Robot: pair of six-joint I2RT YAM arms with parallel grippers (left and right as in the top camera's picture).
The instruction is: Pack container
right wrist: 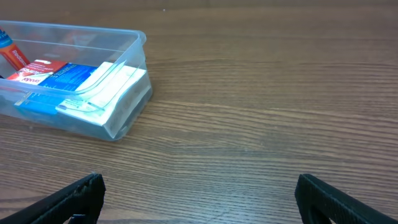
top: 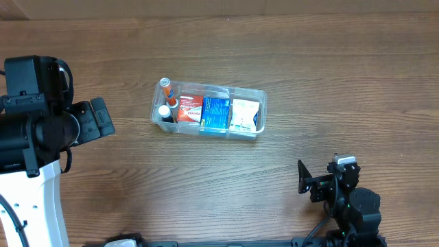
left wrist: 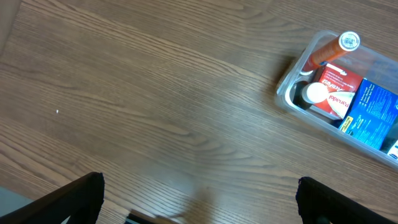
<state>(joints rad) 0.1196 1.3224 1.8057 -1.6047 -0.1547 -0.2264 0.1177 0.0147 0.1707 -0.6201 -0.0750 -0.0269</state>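
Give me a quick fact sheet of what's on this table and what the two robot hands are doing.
Surface: wooden table
Container: clear tub, mid-table, touching neither hand
Contents, left to right from overhead: orange tube and white-capped bottle, red packet, blue packet, white packet
State of left hand: open, empty, off to the tub's left
State of right hand: open, empty, near the table's front edge, right of the tub
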